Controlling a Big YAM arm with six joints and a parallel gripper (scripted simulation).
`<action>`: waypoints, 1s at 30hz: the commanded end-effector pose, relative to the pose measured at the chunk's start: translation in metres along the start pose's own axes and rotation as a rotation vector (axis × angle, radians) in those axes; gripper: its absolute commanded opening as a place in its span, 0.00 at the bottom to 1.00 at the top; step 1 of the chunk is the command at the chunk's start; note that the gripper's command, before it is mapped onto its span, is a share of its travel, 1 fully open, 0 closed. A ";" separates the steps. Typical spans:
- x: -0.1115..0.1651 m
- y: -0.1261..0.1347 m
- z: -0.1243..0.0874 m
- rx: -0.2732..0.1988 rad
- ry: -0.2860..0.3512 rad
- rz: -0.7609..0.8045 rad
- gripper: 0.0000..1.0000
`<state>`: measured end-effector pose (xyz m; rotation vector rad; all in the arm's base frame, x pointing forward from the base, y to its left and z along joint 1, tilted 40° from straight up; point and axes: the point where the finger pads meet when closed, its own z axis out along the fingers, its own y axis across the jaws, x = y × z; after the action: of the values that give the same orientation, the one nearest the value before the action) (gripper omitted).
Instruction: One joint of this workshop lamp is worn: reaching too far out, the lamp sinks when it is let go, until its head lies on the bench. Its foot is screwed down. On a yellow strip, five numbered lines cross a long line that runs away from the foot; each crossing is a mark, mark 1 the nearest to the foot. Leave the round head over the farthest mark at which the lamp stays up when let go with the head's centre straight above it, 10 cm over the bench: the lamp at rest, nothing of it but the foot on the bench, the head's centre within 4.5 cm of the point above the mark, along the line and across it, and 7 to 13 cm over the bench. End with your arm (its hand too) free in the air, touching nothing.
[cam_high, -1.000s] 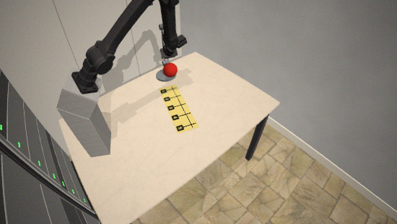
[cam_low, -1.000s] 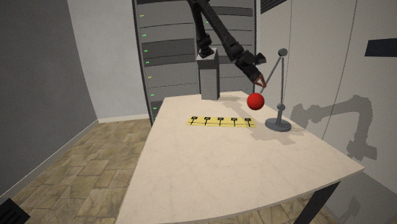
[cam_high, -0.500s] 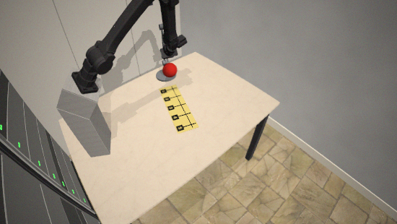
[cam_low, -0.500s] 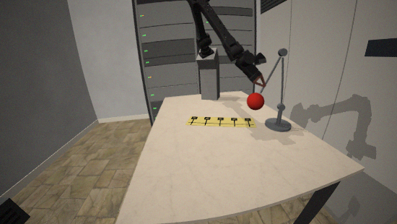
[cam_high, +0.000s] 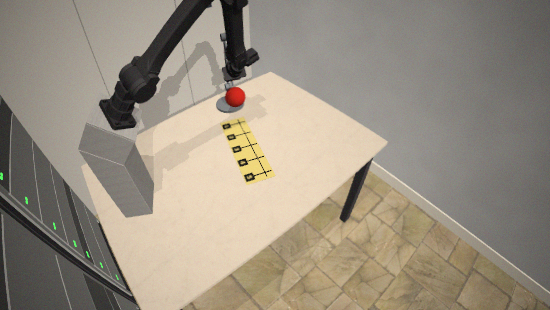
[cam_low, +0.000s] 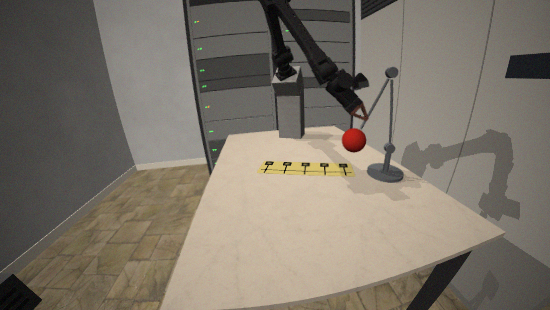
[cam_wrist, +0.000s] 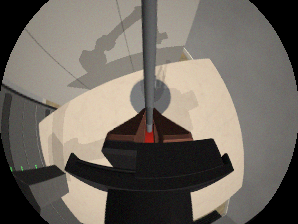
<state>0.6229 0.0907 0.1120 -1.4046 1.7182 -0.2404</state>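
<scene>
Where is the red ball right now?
In the exterior view the red ball hangs above the bench, between the yellow strip and the lamp's foot, just under the gripper.

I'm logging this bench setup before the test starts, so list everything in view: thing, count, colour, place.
Bench: one, cream top with dark legs, by the wall.
Lamp foot: one, grey disc, on the bench beyond the strip's mark 1 end.
Lamp rod: one, grey, slanting from the top joint down to the head.
Lamp head: one, red ball, hanging over the bench between foot and strip.
Yellow strip: one, five black numbered lines, flat on the bench.
Pedestal: one, grey block, bench corner.
Server rack: one, dark grey, green lights, behind the bench.
Gripper: one, black, shut on the lamp rod just above the head.
</scene>
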 end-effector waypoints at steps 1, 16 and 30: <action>-0.001 -0.002 -0.002 0.006 -0.008 -0.004 0.00; 0.022 -0.001 -0.007 0.011 -0.022 0.000 0.00; 0.052 -0.002 -0.009 0.004 -0.022 -0.006 0.00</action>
<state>0.6215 0.0742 0.1044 -1.4125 1.6580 -0.1880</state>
